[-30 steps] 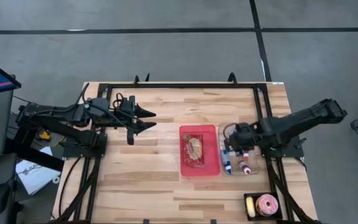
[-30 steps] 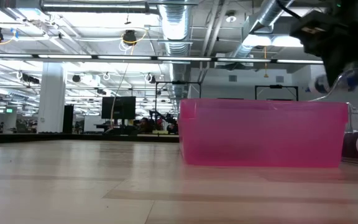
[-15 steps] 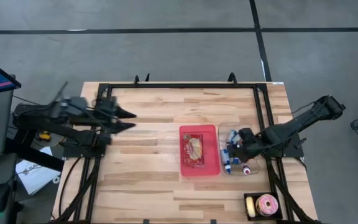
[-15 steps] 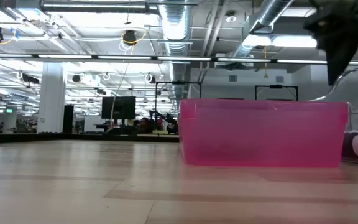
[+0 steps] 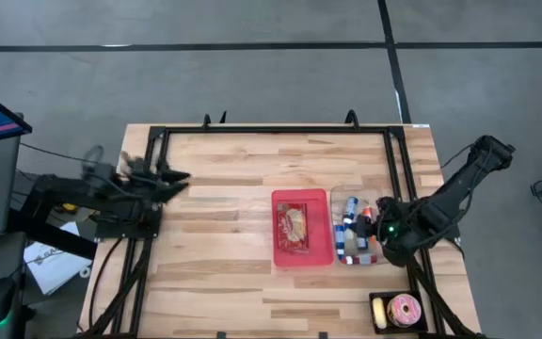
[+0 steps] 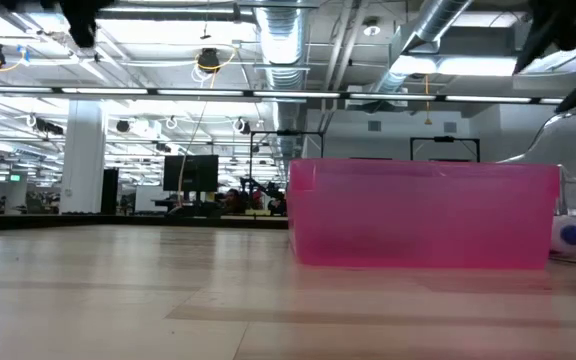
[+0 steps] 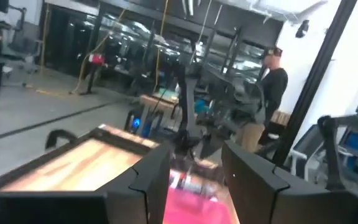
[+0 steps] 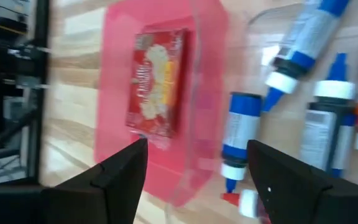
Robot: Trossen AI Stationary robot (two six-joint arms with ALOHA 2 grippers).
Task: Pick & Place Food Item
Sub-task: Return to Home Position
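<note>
A red food packet lies flat on the floor of the pink bin at the table's middle; the right wrist view shows the packet too. My right gripper hangs open over the clear container of bottles, just right of the bin, with nothing between its fingers. My left gripper is drawn back at the table's left edge, open and empty, pointing across the table toward the pink bin.
Several blue-capped bottles lie in the clear container. A black tray with a sprinkled donut sits at the near right corner. A black frame runs round the table. A person stands beyond the table's right side.
My left gripper has pulled back toward the table's left edge and sunk a little. My right gripper has shifted slightly toward the right and near edges over the clear container and has turned about. The bottles in the container lie differently than before.
</note>
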